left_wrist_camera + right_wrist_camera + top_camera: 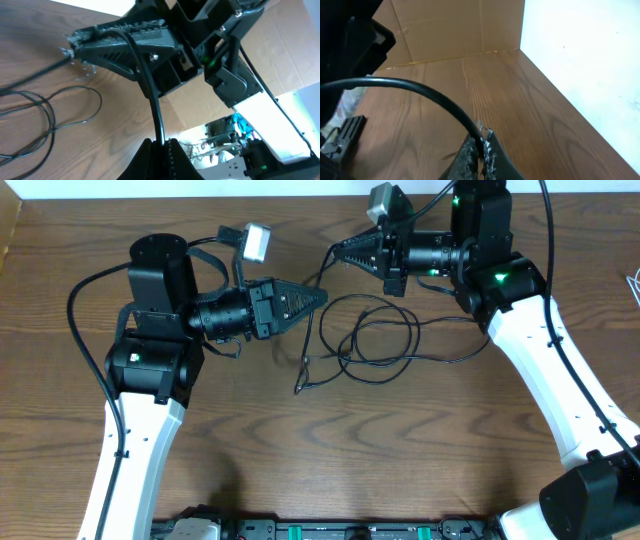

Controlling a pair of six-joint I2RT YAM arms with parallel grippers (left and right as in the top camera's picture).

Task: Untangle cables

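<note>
Jaws of the left gripper (159,144) are pressed together on the black cord (150,90); in the left wrist view I can see no gap between them. Jaws of the right gripper (482,139) are closed too, and the thin black cord comes out at their tip and bends away in an arc to the left.

From above, the two grippers are near each other over the far middle of the surface (420,450), tips turned toward one another, and a short piece of cord runs between them. The rest of the cord lies in loose overlapping loops on the wood, just in front of the right gripper. One strand runs from the left gripper's tip toward the near side.

Only the left wrist view shows the right gripper from the side, its tip pinching the cord. The loops are seen from above and in the left wrist view, but not in the right wrist view.
</note>
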